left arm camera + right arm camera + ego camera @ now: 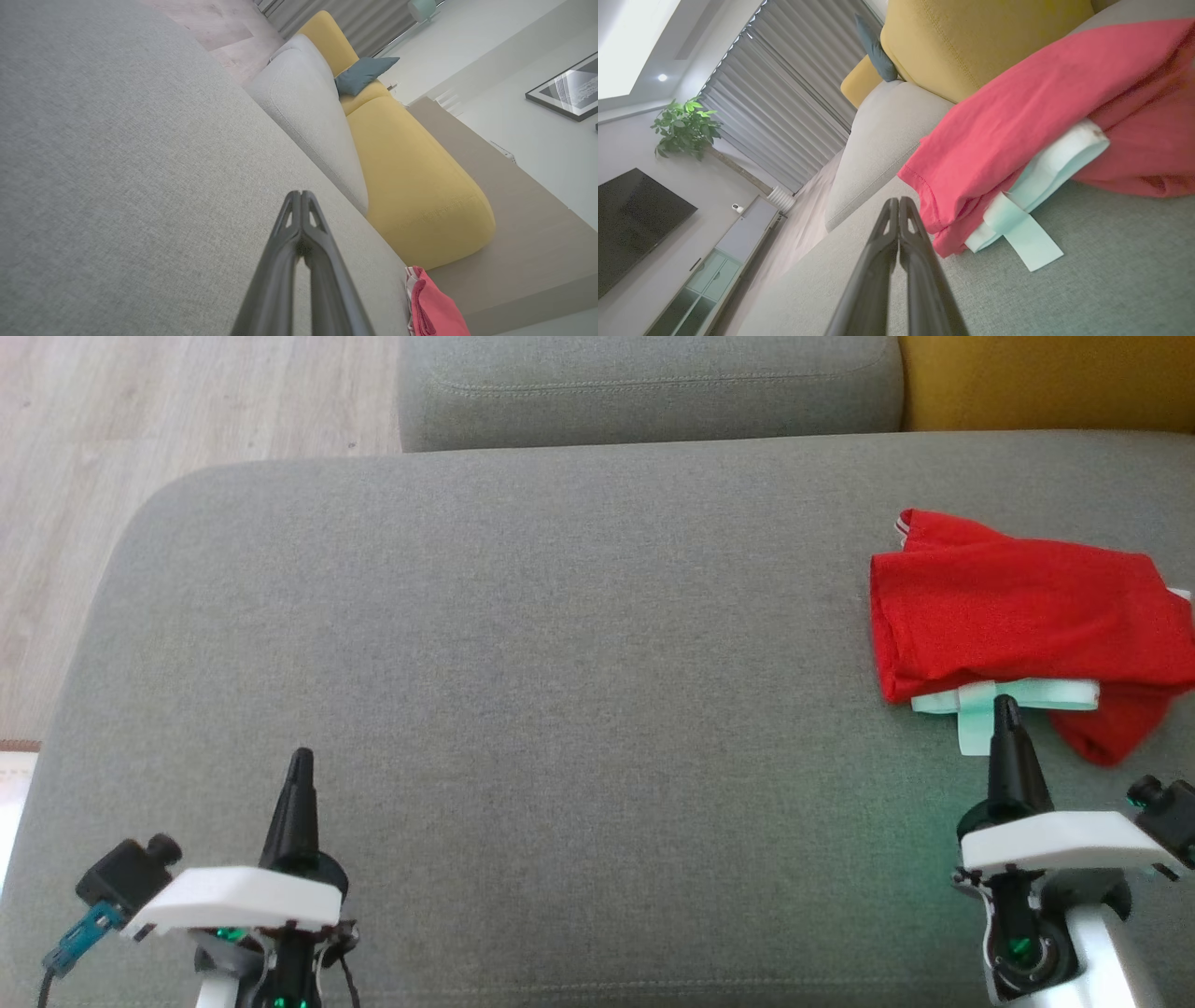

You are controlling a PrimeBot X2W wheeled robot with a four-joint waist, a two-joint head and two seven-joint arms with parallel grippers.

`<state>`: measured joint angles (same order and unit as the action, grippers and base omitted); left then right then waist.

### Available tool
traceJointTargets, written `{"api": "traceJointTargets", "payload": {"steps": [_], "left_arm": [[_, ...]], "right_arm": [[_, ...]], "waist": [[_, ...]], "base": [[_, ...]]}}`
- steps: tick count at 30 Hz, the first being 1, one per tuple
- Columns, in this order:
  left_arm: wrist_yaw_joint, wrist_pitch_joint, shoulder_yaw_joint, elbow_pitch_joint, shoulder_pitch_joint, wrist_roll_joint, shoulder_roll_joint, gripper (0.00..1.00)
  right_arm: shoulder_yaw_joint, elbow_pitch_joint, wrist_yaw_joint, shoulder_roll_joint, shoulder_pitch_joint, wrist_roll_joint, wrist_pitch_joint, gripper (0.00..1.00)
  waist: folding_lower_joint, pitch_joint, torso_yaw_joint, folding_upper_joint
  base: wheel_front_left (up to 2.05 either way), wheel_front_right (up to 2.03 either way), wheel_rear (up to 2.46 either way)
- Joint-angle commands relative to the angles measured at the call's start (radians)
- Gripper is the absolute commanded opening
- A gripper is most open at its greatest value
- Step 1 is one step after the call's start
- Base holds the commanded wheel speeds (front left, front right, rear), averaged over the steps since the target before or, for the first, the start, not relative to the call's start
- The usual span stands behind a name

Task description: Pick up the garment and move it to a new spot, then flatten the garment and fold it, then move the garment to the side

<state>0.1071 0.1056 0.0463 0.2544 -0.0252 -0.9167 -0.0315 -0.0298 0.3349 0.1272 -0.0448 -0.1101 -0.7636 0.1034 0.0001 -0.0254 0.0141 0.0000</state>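
Note:
The garment [1018,607] is a red piece with a pale mint waistband, lying folded in a loose bundle at the right edge of the grey sofa cushion [523,644]. The right wrist view shows it close up [1017,121], its mint band and tag sticking out from under the red cloth. My right gripper [1005,705] is shut with nothing in it, its tip just in front of the mint band. At the lower left my left gripper [301,758] hovers over bare cushion, shut and empty, far from the garment. A red corner of the garment [434,308] also appears in the left wrist view.
A second grey cushion [653,387] and a yellow one [1046,378] lie behind the main cushion. Pale wood floor [140,420] runs along the left. The left wrist view shows a blue pillow [364,72] on the yellow seat.

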Motion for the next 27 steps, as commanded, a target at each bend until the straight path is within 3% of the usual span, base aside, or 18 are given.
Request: {"api": "traceJointTargets", "payload": {"steps": [1,27], "left_arm": [[0.009,-0.008,-0.029,-0.029,-0.052,-0.025,-0.011,0.0],[0.014,-0.082,-0.074,-0.022,-0.063,-0.261,-0.015,0.0]], "right_arm": [[0.003,-0.041,0.002,-0.005,-0.027,-0.031,-0.011,0.0],[-0.027,-0.058,0.002,-0.005,-0.017,-0.318,-0.083,0.0]], "waist": [[0.0,0.0,0.0,0.0],[-0.0001,0.008,-0.005,0.0]], "base": [[0.0,0.0,0.0],[0.0,0.0,0.0]]}}
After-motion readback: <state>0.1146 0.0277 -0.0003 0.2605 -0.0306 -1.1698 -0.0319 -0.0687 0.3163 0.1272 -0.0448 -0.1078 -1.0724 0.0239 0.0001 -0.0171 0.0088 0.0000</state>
